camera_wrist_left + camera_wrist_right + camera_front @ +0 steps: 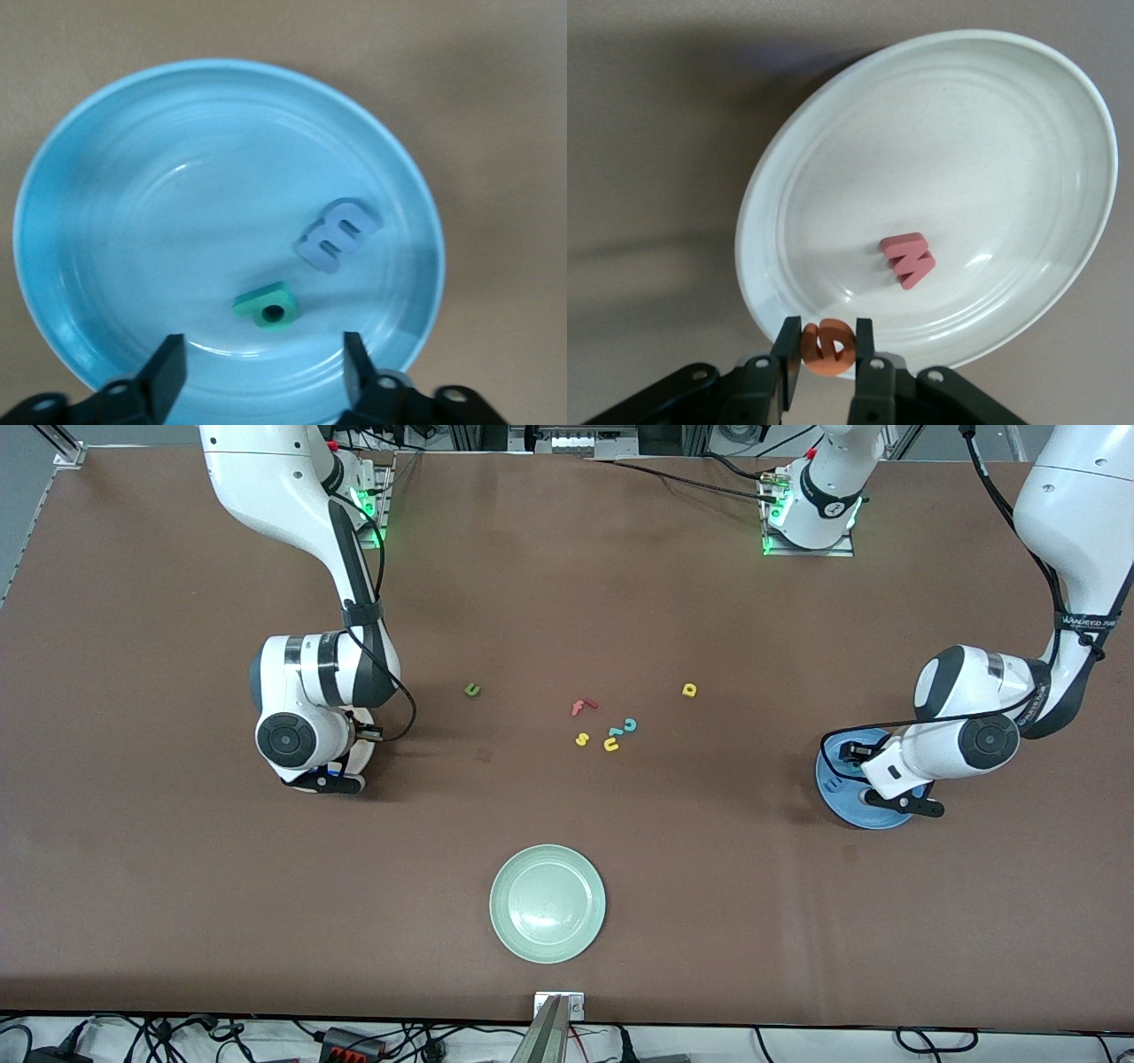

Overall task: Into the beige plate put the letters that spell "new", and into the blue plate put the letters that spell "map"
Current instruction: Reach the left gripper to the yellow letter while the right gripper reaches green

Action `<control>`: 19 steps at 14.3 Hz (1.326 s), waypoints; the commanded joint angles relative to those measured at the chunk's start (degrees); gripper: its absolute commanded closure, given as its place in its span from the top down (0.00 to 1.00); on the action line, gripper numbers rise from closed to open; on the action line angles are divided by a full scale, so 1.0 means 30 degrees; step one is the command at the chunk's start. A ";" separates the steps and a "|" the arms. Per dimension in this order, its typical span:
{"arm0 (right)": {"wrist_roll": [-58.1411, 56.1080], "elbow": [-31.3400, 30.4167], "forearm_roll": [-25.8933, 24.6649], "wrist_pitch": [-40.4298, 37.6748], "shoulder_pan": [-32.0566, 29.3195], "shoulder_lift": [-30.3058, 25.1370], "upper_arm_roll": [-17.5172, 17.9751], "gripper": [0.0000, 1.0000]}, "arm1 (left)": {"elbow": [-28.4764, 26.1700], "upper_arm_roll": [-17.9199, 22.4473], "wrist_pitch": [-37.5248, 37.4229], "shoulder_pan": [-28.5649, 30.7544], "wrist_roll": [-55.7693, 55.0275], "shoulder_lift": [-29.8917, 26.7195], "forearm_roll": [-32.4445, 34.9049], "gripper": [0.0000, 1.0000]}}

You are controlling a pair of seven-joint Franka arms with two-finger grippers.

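Even overhead light, soft shadows on the table [177, 886]; glare streaks the blue plate [106, 159] ahead of the jaws, whose fingertips blur.

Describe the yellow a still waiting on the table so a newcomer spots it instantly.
Start at the blue plate under the left gripper. Toward the table's middle, farther from the front camera, lies the yellow a, alone, apart from the clustered letters.

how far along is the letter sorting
Not yet halfway. Done: the blue m and teal p lie in the blue plate under the open left pincer; the pink w lies in the beige plate. In hand: the right pincer grips the orange e. Left: green n, yellow a, and the red, blue and yellow letters clustered mid-table.
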 commanded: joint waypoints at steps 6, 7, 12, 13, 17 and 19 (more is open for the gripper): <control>-0.0980 -0.0270 0.0122 0.0525 -0.0587 -0.0199 -0.0003 1.00 | -0.0332 -0.4856 -0.3425 0.0389 -0.4149 -0.1163 0.0019 1.00; -0.0805 -0.0270 0.0151 0.0379 -0.0469 -0.0665 -0.0004 1.00 | -0.0859 -0.5675 -0.3163 0.0535 -0.4857 -0.1018 -0.0213 1.00; -0.1126 -0.1525 0.0356 0.0493 0.0786 -0.3477 0.0318 1.00 | -0.5927 -0.6650 0.4329 0.0419 -0.8087 -0.1103 -0.0245 1.00; -0.1154 -0.1820 0.0385 0.0582 0.1372 -0.3801 0.0319 1.00 | -0.5962 -0.6650 0.4484 0.0274 -0.8087 -0.1046 -0.0158 1.00; -0.3961 -0.3228 0.0356 0.2747 0.4184 -0.4655 0.0407 1.00 | -0.5581 -0.5717 0.4806 -0.2945 -0.9139 -0.0725 0.1649 0.90; -0.4783 -0.3403 0.0356 0.3799 0.5619 -0.4450 0.0436 1.00 | -0.5610 -0.5683 0.5101 -0.3678 -0.9170 -0.0053 0.2740 0.82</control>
